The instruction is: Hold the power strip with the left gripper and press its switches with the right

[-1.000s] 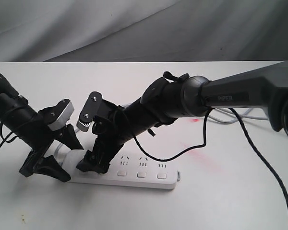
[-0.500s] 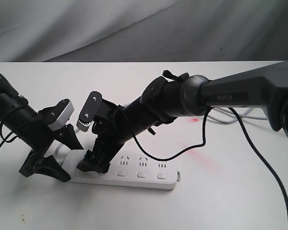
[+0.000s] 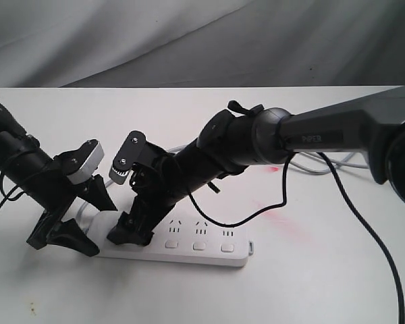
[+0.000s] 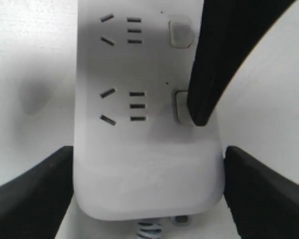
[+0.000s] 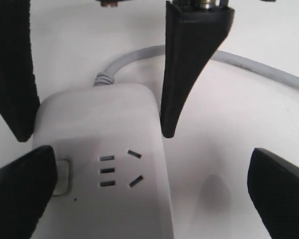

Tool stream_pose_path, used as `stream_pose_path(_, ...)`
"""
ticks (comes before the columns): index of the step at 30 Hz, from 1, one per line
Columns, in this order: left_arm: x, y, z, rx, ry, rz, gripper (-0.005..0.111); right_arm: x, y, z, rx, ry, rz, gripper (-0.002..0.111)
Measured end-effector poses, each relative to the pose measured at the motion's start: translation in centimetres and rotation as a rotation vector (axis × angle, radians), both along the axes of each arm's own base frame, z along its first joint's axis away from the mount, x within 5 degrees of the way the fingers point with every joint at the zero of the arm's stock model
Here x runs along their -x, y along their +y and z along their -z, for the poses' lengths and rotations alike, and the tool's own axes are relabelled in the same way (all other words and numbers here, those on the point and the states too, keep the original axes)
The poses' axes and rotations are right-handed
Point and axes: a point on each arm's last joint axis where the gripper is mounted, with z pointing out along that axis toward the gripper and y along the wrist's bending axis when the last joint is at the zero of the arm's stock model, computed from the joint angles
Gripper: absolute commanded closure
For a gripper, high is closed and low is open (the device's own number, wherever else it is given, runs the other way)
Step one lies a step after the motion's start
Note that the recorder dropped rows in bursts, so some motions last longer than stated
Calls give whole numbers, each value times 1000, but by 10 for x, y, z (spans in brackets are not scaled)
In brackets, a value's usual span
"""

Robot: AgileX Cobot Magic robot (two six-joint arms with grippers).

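Power strip point(image 3: 209, 251): one, pinched by left gripper point(image 4: 148, 169).
Switches point(image 3: 199, 246): three seen, lower middle.
Right gripper point(image 3: 129, 237): spread wide, one switch point(image 4: 182, 107) touched.

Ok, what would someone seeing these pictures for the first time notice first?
The left gripper clamps the cord end of the white power strip, low left in the exterior view, between its fingers. One finger of the wide-open right gripper sits on the switch nearest that end.
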Motion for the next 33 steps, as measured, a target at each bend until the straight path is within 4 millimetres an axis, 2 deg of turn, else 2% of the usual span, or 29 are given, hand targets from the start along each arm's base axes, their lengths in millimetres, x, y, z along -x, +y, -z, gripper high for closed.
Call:
stream_pose_path(4,0,0,0,0,0,0,52,0,1,-1,-8,6,10,14)
stream_pose_path(7,0,0,0,0,0,0,52,0,0,-10,-14,-23,4,14)
stream_pose_path(14,0,0,0,0,0,0,52,1,-3,-55,-54,-141,-34,14)
stream_pose_path(17,0,0,0,0,0,0,52,3,-4,-64,-57,-159,-56,14)
stream_pose_path(26,0,0,0,0,0,0,52,8,-26,-40,6,-92,-51,14)
stream_pose_path(33,0,0,0,0,0,0,52,6,-28,-39,2,-107,-34,14)
